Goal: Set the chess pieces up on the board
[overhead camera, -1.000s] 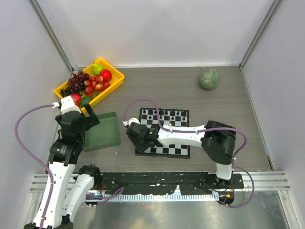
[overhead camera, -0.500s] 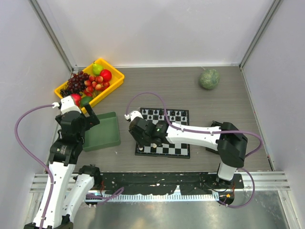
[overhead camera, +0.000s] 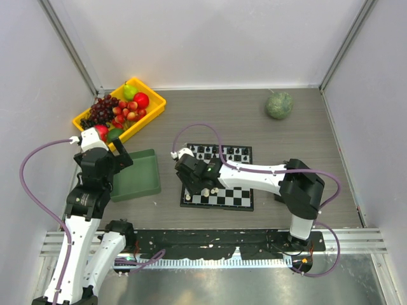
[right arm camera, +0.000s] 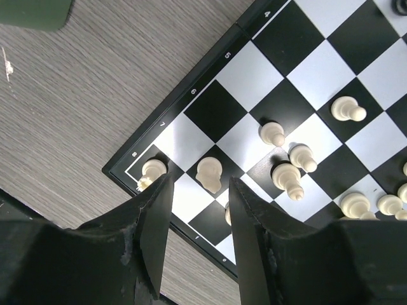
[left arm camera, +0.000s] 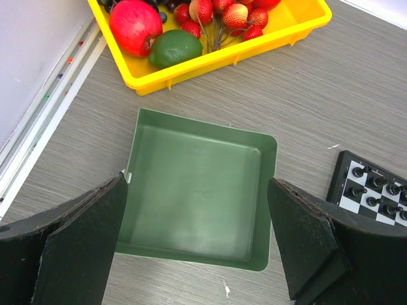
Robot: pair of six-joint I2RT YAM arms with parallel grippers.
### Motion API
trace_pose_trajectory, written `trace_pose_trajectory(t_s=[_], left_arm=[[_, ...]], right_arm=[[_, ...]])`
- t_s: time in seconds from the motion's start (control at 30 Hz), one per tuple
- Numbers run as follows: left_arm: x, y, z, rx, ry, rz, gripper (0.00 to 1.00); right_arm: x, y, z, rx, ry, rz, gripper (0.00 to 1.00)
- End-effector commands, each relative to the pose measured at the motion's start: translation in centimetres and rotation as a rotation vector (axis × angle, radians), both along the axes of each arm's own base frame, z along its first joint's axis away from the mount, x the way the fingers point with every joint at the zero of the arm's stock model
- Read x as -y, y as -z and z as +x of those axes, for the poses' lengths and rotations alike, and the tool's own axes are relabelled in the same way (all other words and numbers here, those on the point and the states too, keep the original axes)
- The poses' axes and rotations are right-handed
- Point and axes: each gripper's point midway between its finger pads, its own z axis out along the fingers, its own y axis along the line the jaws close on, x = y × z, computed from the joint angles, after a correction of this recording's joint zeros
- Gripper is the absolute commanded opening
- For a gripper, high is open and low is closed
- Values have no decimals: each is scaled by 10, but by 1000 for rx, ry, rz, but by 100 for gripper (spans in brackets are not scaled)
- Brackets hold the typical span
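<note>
The board lies mid-table with black chess pieces along its far rows. My right gripper hangs over its near-left corner. In the right wrist view my right gripper is open, nothing between its fingers. A cream piece stands free on the board just past the fingertips. Another cream piece sits in the corner square, and several more stand to the right. My left gripper is wide open and empty above the green tray.
A yellow bin of fruit stands at the back left, just beyond the green tray. A round green object lies at the back right. The board's left corner shows right of the tray. Grey walls close in on three sides.
My right gripper has shifted slightly rightward over the board's left side and its jaws have spread apart, leaving a cream piece standing free. The left arm has not moved.
</note>
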Motion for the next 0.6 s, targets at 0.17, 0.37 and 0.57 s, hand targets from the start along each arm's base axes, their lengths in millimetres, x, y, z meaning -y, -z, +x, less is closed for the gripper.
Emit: trace_pose_trajectory(t_s=[0.17,0.37,0.57], left_arm=[[-3,-9,3,34,-18,0,99],[-4,-8,3,29,-22,3,99],[-4,-7,3,27,-22,5,99]], right_arm=[[-7,4,-2,-13,-20,4,44],[-6,9,1,-9,-16,-9,39],[-4,11,1,-6,-12,-18,32]])
